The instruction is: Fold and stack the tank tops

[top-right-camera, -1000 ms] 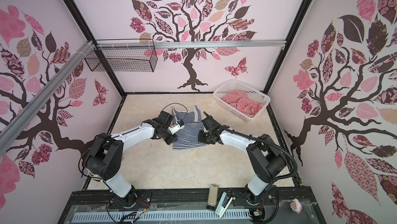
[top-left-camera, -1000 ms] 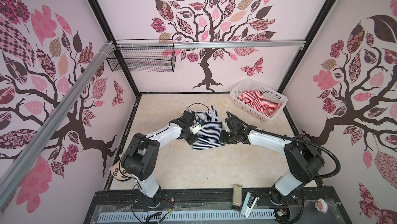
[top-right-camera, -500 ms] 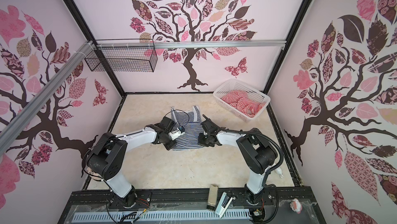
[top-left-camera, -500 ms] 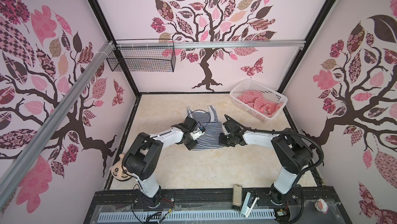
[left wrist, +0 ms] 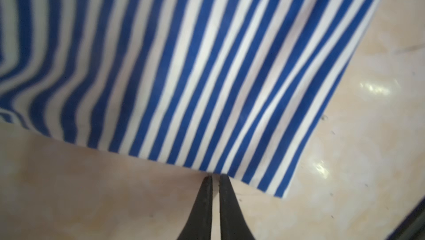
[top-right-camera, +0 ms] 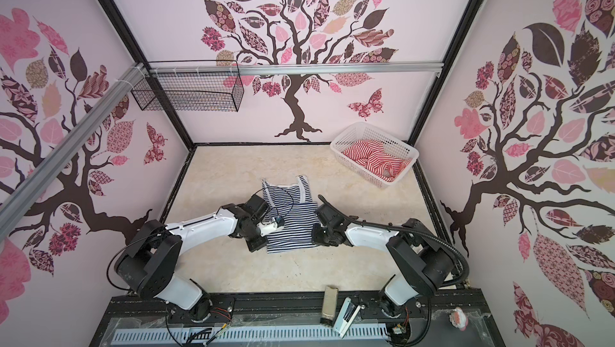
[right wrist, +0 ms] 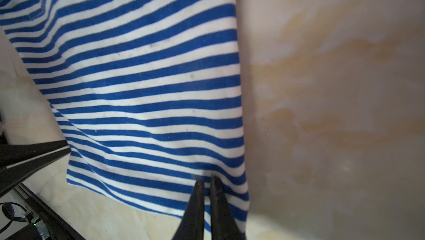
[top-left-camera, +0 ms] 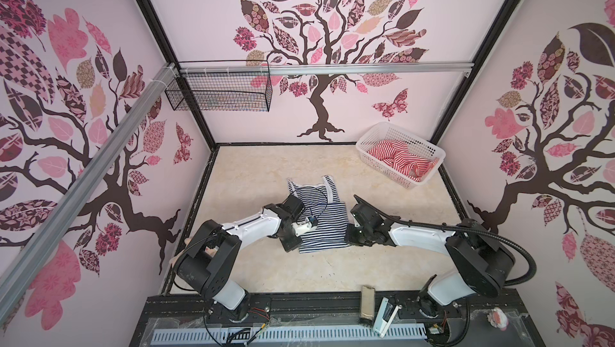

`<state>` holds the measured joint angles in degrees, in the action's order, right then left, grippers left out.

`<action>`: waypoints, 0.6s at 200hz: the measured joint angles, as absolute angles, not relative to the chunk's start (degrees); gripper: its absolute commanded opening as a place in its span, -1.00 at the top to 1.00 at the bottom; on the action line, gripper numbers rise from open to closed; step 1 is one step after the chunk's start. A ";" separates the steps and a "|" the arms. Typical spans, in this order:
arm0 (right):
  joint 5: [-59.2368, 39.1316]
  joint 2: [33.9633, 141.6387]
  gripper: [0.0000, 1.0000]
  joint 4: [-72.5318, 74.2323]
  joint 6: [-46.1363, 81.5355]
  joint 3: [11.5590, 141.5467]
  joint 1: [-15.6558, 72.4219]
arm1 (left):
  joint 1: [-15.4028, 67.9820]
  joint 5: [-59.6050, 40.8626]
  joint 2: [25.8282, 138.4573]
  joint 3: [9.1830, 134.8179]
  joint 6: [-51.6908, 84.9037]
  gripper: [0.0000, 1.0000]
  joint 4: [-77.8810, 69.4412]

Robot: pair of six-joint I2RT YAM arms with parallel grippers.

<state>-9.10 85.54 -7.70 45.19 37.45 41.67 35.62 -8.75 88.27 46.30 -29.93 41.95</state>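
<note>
Overhead, both wrists hide their jaws; the left gripper (left wrist: 215,178) stands nearly closed at the edge of the navy-striped tank top (top-left-camera: 321,229), any pinch unclear, and the right gripper (right wrist: 207,179) pinches its cloth. That top lies flat on the beige marbled table (top-left-camera: 259,262). The red-striped tank top (top-left-camera: 396,157) sits crumpled in the white basket (top-left-camera: 389,172), far right corner, between tree-decal walls (top-left-camera: 233,129).

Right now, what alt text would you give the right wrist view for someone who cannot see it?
The right gripper, fingers almost together, appears to pinch a blue-and-white striped tank top near one bottom corner; the top lies spread on a beige table. The left gripper reaches the other bottom corner.
</note>
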 measured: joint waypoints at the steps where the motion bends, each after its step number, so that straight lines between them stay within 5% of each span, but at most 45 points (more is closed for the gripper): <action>1: -8.99 85.27 0.70 -7.88 45.32 37.28 41.85 | 35.94 -8.75 88.05 46.09 -29.98 0.76 42.26; 36: -7.31 77.93 0.41 -13.45 47.70 35.97 46.68 | 40.53 -10.46 82.39 44.45 -30.24 0.71 49.63; 69: -5.10 67.24 0.19 -18.22 49.78 36.18 48.47 | 40.51 -10.61 74.67 44.49 -29.45 0.07 52.10; 120: -2.35 58.98 0.10 -21.74 52.86 33.63 48.40 | 44.18 -6.85 68.18 44.45 -28.23 -0.24 47.97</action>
